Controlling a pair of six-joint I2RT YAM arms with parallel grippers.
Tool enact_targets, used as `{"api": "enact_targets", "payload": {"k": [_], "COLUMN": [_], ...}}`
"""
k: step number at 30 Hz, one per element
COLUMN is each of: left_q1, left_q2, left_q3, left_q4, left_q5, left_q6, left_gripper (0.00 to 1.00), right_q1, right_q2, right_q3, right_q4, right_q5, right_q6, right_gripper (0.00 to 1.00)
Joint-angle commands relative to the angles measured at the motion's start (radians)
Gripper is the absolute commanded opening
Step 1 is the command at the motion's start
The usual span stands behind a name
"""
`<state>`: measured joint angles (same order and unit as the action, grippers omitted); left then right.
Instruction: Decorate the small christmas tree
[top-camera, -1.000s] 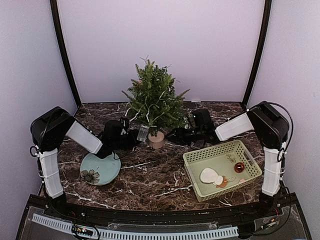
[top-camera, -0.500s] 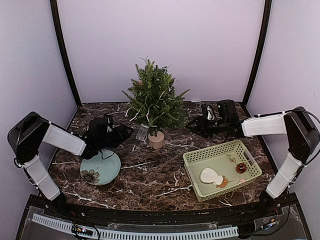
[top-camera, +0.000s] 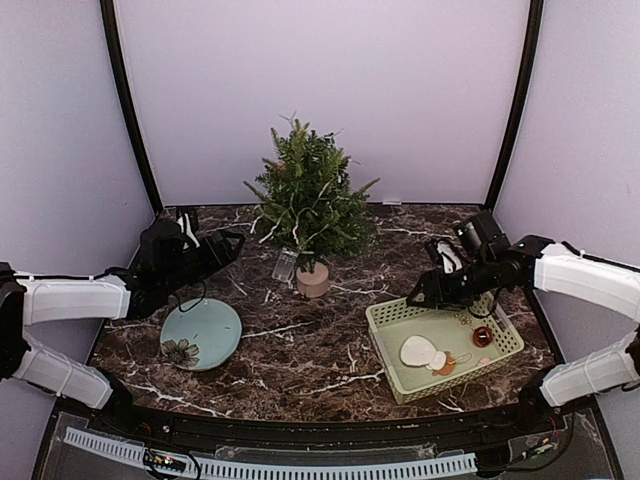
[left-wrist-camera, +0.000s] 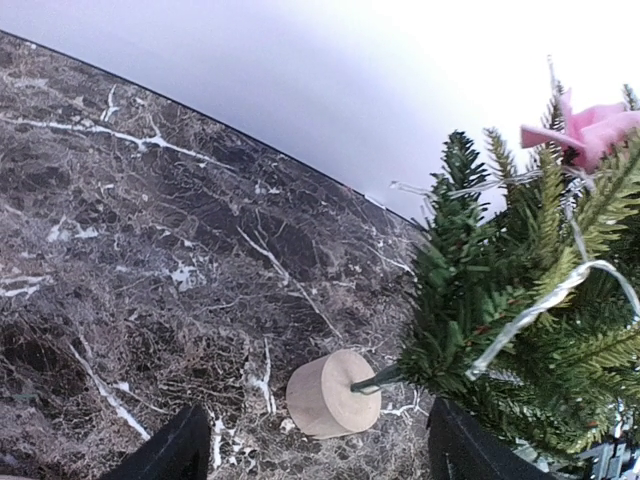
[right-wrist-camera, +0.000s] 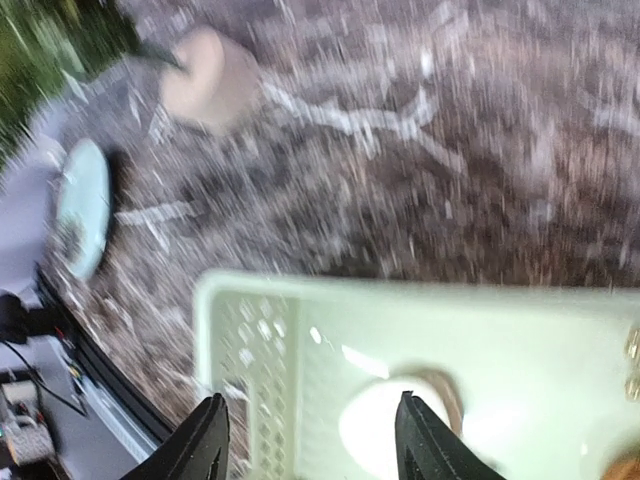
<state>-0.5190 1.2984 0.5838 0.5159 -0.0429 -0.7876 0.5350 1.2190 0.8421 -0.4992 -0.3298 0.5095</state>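
At the far middle of the marble table (top-camera: 300, 350), the small christmas tree (top-camera: 308, 205) stands upright in its beige pot (top-camera: 313, 280), with a white light string (left-wrist-camera: 560, 290) draped through the branches. The left gripper (top-camera: 228, 244) hovers left of the tree, beyond the pale blue plate (top-camera: 200, 335), its fingers spread with nothing between them. The right gripper (top-camera: 420, 294) hangs over the far left corner of the green basket (top-camera: 383, 352), likewise spread and empty; its wrist view is blurred.

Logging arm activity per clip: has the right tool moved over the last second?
Yes. The right tool has swung from beside the small christmas tree rightward, toward the near edge, and now hangs over the far-left corner of the green basket.
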Motion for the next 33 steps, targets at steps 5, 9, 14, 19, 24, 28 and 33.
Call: {"api": "enact_targets", "payload": {"k": [5,9,14,19,24,28,33], "left_q1": [-0.023,-0.059,-0.089,-0.091,-0.092,-0.097,-0.138], "left_q2": [-0.113,-0.128,-0.144,-0.167,-0.200,-0.248,-0.299], "left_q3": [0.009,0.051,0.072,0.080,0.097,0.102,0.134], "left_q4": [-0.096,-0.137,-0.154,-0.158,-0.175,-0.186,-0.238], "left_q5": [-0.014,-0.041,-0.085,-0.091,-0.092,-0.070,0.052], "left_q6": [0.137,0.198,0.232,0.245,0.274,0.325,0.484], "left_gripper": [0.78,0.78,0.78,0.78,0.78,0.78,0.72], "right_q1": [0.109,0.129,0.132,0.132,0.133,0.135,0.148], "right_q2": [0.096,0.153,0.238,0.284,0.260,0.201,0.130], "right_q3": [-0.053,-0.042,-0.049,-0.043,0.035,0.114,0.203], "right_q4": [-0.191,-0.184,-0.148,-0.121,-0.147,-0.200,-0.254], "right_q5": [0.251,0.321,0.280,0.178,0.156,0.166,0.154], "right_q6": [-0.048,-0.061,-0.100,-0.152,-0.212,-0.257,-0.308], "right_gripper": [0.57,0.57,0.54,0.37,0.07,0.00,0.00]}}
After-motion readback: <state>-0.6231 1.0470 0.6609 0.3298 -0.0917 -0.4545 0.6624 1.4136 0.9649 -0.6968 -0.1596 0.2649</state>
